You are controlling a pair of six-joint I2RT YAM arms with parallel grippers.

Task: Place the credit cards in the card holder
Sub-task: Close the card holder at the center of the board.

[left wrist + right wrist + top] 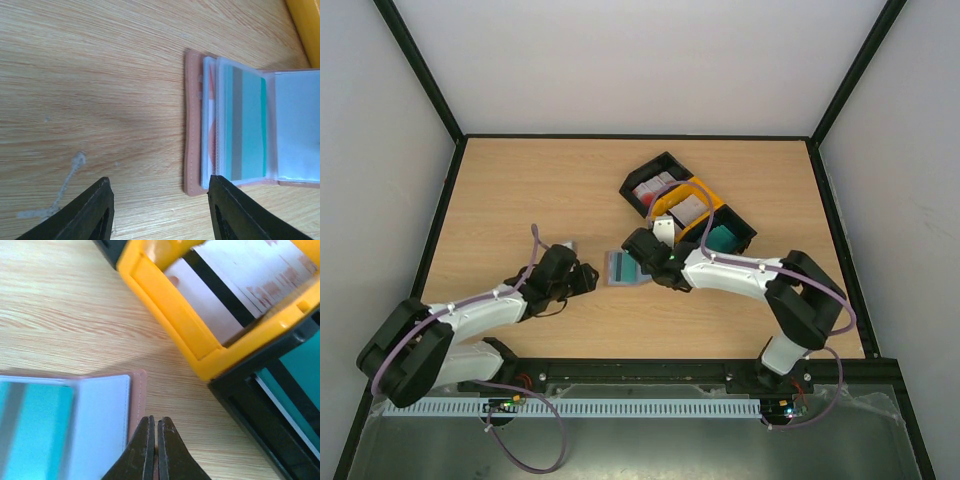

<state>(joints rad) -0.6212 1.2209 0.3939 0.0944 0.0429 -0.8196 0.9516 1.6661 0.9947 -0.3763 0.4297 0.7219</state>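
With the reddish-brown leather folding card holder [623,268] lying open on the wooden counter [520,200], the left gripper [160,187] is hovering beside it, jaws wide and empty, while the right gripper [155,422], jaws pressed together on its other edge, is gripping and moving it.

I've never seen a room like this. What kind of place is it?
Most likely a robot test booth, not a home. A wooden table sits boxed in by plain white walls, a left arm and right arm are bolted at its edge, and card trays are laid out.
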